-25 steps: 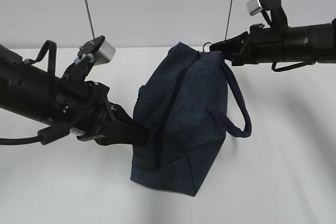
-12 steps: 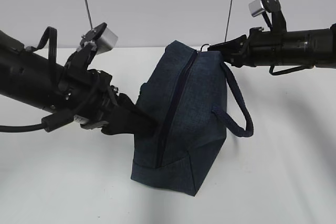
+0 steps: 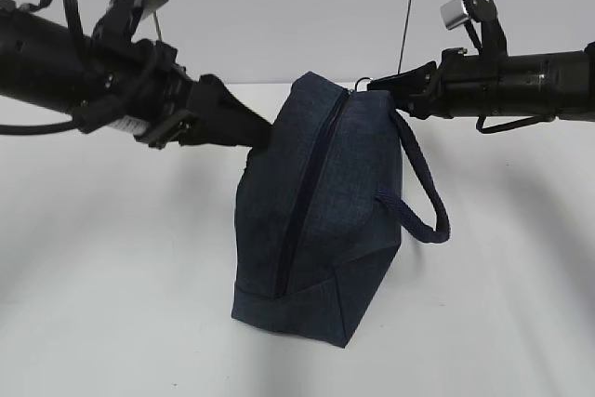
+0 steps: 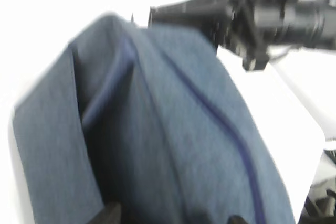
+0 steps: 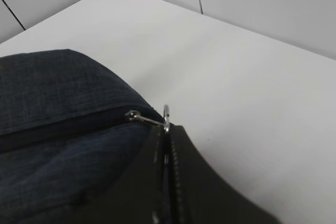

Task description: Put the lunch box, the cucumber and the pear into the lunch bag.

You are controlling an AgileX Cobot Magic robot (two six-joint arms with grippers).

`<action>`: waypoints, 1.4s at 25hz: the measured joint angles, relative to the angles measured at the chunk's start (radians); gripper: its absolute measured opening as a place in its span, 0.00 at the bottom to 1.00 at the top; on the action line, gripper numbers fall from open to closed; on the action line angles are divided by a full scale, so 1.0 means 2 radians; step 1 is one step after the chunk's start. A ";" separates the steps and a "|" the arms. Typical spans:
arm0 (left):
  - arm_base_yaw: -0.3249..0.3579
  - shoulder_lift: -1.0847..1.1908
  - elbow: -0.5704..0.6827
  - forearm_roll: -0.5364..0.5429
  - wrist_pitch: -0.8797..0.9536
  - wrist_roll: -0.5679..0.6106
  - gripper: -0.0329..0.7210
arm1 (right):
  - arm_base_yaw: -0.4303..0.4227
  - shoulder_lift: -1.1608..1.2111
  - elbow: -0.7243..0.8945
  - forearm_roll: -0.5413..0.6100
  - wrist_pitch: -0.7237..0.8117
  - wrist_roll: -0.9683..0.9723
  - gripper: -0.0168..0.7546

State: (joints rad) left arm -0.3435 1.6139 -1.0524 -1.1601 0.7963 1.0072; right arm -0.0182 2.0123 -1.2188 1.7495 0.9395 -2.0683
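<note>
The dark navy lunch bag (image 3: pixel 325 220) stands tilted on the white table with its zipper closed. My right gripper (image 3: pixel 376 86) is shut on the metal ring pull (image 5: pixel 166 116) at the bag's top right end. My left gripper (image 3: pixel 256 135) is at the bag's upper left side. In the left wrist view its two fingertips (image 4: pixel 109 214) stand wide apart against the blurred fabric of the bag (image 4: pixel 157 129), so it is open. The lunch box, the cucumber and the pear are out of view.
A looped strap handle (image 3: pixel 423 202) hangs off the bag's right side. The white table (image 3: pixel 112 304) runs back to a pale wall. Two thin cables (image 3: pixel 406 6) hang down behind the arms.
My left gripper has let go of the bag's lower left side, opened, and risen to the bag's upper left. The bag has settled slightly. The right gripper has stayed on the ring pull.
</note>
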 joint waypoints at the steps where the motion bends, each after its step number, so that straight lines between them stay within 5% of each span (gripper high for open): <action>1: 0.001 0.001 -0.009 0.000 -0.001 -0.002 0.53 | 0.000 0.000 0.000 0.000 0.000 0.000 0.02; 20: -0.003 0.128 -0.212 0.032 -0.006 -0.115 0.53 | 0.000 0.000 0.000 0.006 0.001 0.000 0.02; 28: -0.025 0.171 -0.244 0.095 0.010 -0.162 0.52 | 0.000 0.000 0.000 0.006 0.001 0.000 0.02; 31: -0.032 0.171 -0.244 0.103 0.011 -0.164 0.45 | 0.000 0.000 0.000 0.006 0.001 0.000 0.02; 35: -0.038 0.171 -0.245 0.115 0.010 -0.164 0.17 | 0.000 0.000 0.000 0.007 0.001 0.000 0.02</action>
State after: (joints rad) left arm -0.4196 1.9550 -1.5421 -0.9298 0.8169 0.6795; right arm -0.0182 2.0123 -1.2188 1.7639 0.9418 -2.0683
